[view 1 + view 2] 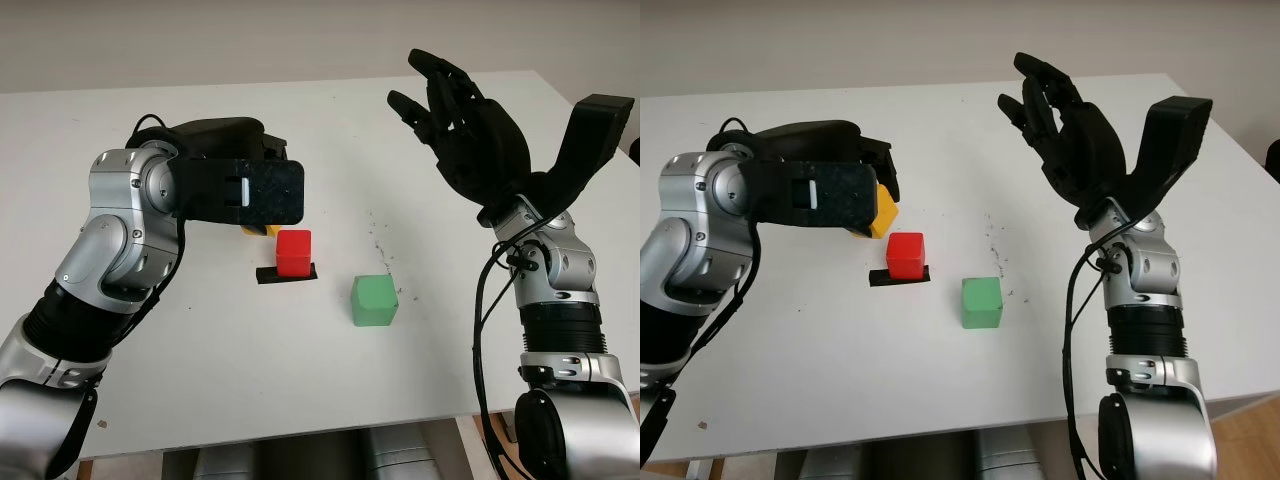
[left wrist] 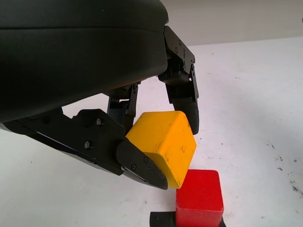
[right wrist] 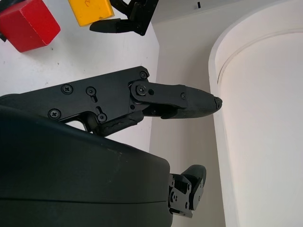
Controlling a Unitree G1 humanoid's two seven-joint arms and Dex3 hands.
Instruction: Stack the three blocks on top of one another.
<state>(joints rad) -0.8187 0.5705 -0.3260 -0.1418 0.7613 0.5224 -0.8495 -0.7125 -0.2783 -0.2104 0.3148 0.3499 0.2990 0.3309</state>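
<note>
A: Left wrist view: your left hand (image 2: 156, 142) is pinching the yellow block (image 2: 163, 144) between its fingers (image 2: 142, 165), holding it tilted in the air just above and slightly to the left of the red block (image 2: 199, 198).

B: And the red one?

A: You're seeing it sitting on a black marker (image 1: 285, 275) on the white table (image 1: 250, 370). The green block (image 1: 374, 300) is lying near it, to the right and slightly nearer. Your right hand (image 1: 465, 125) is hovering high on the right, open, holding nothing.

Left hand (image 1: 262, 190) hovers just behind the red block (image 1: 294, 252); green block (image 1: 374, 300) sits near its right; right hand (image 1: 462, 125) is open, raised well beyond.
</note>
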